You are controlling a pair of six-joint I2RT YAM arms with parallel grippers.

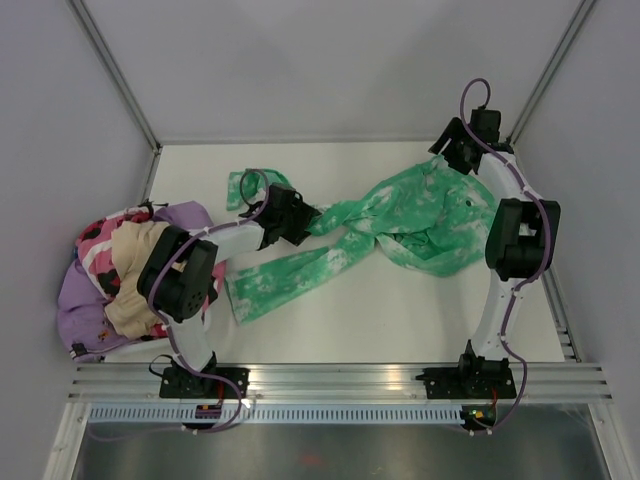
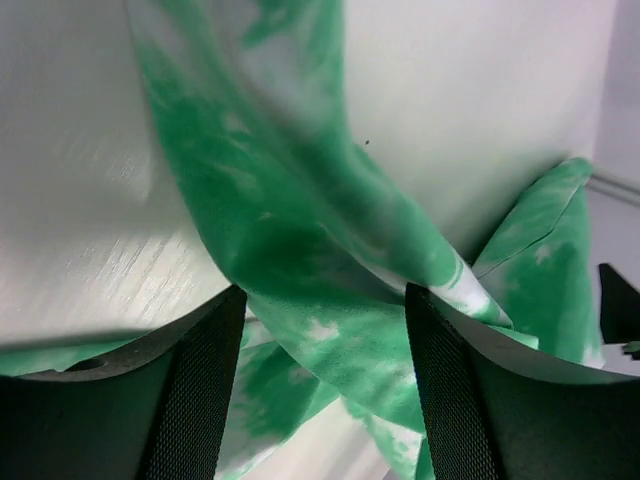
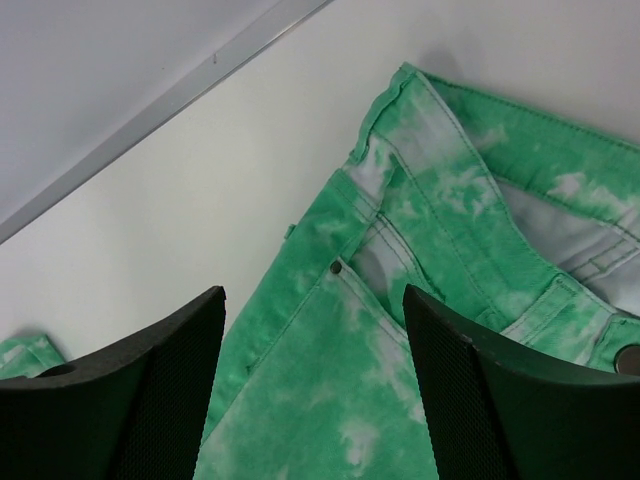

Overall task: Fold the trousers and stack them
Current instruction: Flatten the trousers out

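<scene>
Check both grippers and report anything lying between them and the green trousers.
Nothing visible does. The left gripper hangs right over one leg of the trousers, cloth showing between its open jaws; the right gripper hangs over the waistband. The pile of other clothes lies off to the far left, clear of both.

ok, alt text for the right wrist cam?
The waist end of green-and-white tie-dye trousers lies on a white table, with a pocket rivet and a waist button showing. The right gripper has its two dark fingers open over the fabric at the bottom edge. A metal rail and grey wall cross the top left.
</scene>
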